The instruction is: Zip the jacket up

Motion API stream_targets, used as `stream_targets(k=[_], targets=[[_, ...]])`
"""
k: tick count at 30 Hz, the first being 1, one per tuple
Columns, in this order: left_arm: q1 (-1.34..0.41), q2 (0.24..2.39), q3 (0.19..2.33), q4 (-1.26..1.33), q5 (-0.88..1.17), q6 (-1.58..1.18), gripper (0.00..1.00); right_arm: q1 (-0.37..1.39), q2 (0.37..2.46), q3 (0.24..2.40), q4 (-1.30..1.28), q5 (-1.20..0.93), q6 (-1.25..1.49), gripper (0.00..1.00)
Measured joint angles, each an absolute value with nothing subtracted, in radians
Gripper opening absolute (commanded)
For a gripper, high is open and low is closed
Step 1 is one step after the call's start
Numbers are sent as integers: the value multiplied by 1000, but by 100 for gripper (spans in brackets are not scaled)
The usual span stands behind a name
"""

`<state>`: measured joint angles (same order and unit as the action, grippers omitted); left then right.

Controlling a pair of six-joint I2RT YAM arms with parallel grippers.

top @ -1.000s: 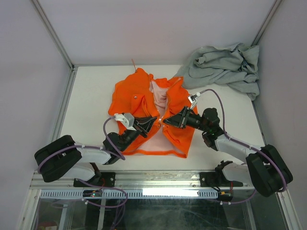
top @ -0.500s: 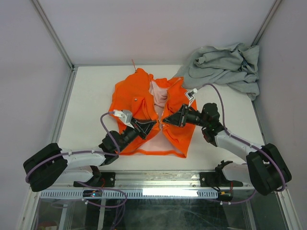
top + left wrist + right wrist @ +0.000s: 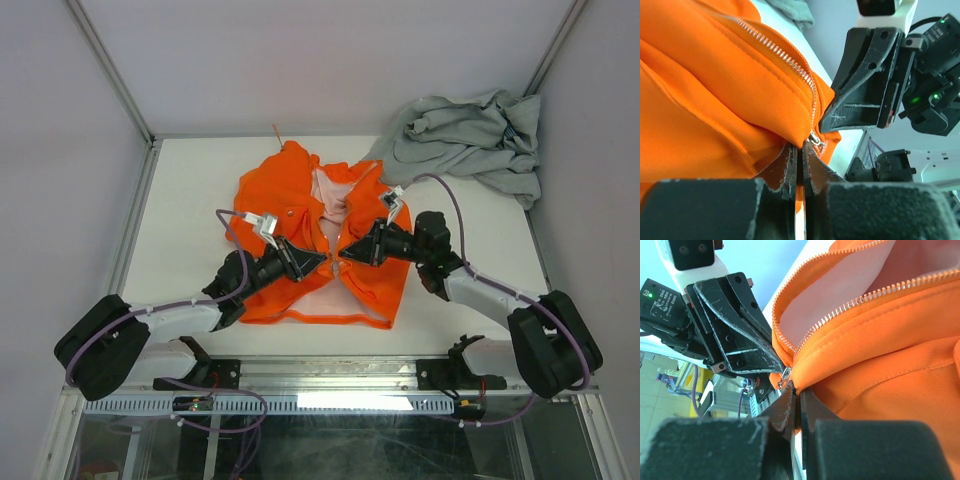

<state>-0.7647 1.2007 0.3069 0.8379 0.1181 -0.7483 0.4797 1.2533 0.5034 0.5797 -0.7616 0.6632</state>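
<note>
Orange jacket (image 3: 300,200) lying open mid-counter (image 3: 190,200), pink lining showing, left tool (image 3: 322,258) and right tool (image 3: 344,253) tip to tip at the zipper (image 3: 790,57) foot, each pinched narrow on the jacket's edge (metal slider (image 3: 814,138) just beside their tips), grey garment (image 3: 470,140) in the far right corner

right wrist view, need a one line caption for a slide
Right pincer shut on the orange jacket just below the zipper pull, left pincer facing it, zipper teeth apart above.
</note>
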Motion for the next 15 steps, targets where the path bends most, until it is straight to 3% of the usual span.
stream_targets(k=[7, 15], targets=[[-712, 1258, 313, 843, 210, -867, 18, 479, 1303, 527, 558, -759, 636, 0], [-692, 1290, 303, 905, 293, -983, 26, 497, 1310, 529, 573, -746, 624, 0]])
